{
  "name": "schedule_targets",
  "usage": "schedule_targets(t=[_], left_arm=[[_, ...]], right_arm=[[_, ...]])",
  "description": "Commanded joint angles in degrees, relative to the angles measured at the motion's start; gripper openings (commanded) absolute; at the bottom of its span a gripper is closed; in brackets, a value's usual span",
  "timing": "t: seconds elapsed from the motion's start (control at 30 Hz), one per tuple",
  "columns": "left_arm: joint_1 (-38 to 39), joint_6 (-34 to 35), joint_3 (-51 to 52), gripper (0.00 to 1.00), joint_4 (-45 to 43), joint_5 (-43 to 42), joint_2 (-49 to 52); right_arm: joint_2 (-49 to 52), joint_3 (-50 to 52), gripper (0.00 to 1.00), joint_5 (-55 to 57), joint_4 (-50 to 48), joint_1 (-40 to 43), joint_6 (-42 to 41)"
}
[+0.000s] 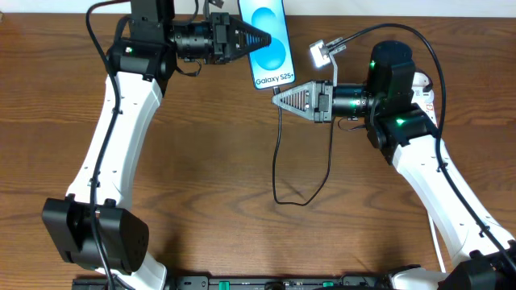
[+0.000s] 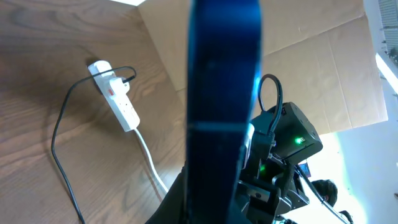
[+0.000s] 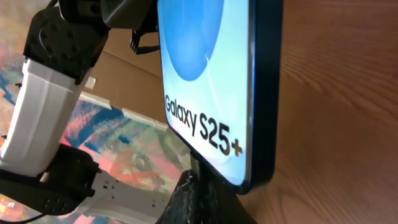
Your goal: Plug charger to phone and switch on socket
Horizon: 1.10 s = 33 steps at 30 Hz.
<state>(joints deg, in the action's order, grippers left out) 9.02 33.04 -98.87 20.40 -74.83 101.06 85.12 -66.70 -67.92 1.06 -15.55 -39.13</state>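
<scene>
The left gripper (image 1: pixel 260 38), reaching in from the upper left of the overhead frame, is clamped on one long side of the phone (image 1: pixel 274 52). It steadies the handset at the top centre with the cyan screen facing up and the lettered bottom edge turned toward the lower part of the frame, probably so that the port end stays still and reachable. Just below that edge sits the right gripper (image 1: pixel 280 97), fingers drawn together on the charger (image 1: pixel 276 161), whose thin black cable drops from it, loops across the middle of the tabletop (image 1: pixel 185 169) and climbs back toward the right. The plug tip is hidden, so I cannot tell whether it has met the port. The right wrist view shows the phone's bottom corner very near, which suggests the final line-up. The socket (image 2: pixel 119 94) lies on the tabletop in the upper left of the left wrist view, the charger's white plug already seated near its rounded end. The tabletop is dark brown wood grain; beyond it stands a brown cardboard panel (image 2: pixel 311 56)
</scene>
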Motion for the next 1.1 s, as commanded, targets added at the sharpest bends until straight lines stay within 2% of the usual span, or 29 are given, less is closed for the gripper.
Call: schedule_targets(t=[0.0, 0.33, 0.43, 0.53, 0.6, 0.8, 1.0, 1.07], left_arm=[[0.2, 0.3, 0.1, 0.07, 0.3, -5.0, -0.3], [0.2, 0.3, 0.1, 0.07, 0.3, -6.7, -0.3], [0.2, 0.3, 0.1, 0.07, 0.3, -6.6, -0.3], [0.2, 0.3, 0.1, 0.07, 0.3, -6.3, -0.3], [0.2, 0.3, 0.1, 0.07, 0.3, -5.0, -0.3], [0.2, -0.6, 0.1, 0.07, 0.3, -0.3, -0.3], [0.2, -4.6, 0.2, 0.07, 4.3, 2.9, -0.2], [0.2, -7.7, 0.2, 0.07, 7.7, 3.4, 0.1]], right_arm=[[-0.6, -0.8, 0.01, 2.6, -0.4, 1.1, 1.8], [-0.6, -0.8, 0.01, 2.8, -0.4, 1.1, 3.5], [-0.6, -0.8, 0.17, 2.8, -0.4, 1.1, 3.7], [-0.6, -0.8, 0.48, 2.8, -0.3, 1.1, 3.6], [-0.6, -0.8, 0.57, 2.8, 0.1, 1.1, 3.6], [-0.6, -0.8, 0.66, 2.6, 1.9, 1.1, 3.6], [-0.6, -0.8, 0.82, -1.9, 1.5, 1.5, 3.6], [-0.6, -0.8, 0.99, -2.4, 1.5, 2.2, 3.6]])
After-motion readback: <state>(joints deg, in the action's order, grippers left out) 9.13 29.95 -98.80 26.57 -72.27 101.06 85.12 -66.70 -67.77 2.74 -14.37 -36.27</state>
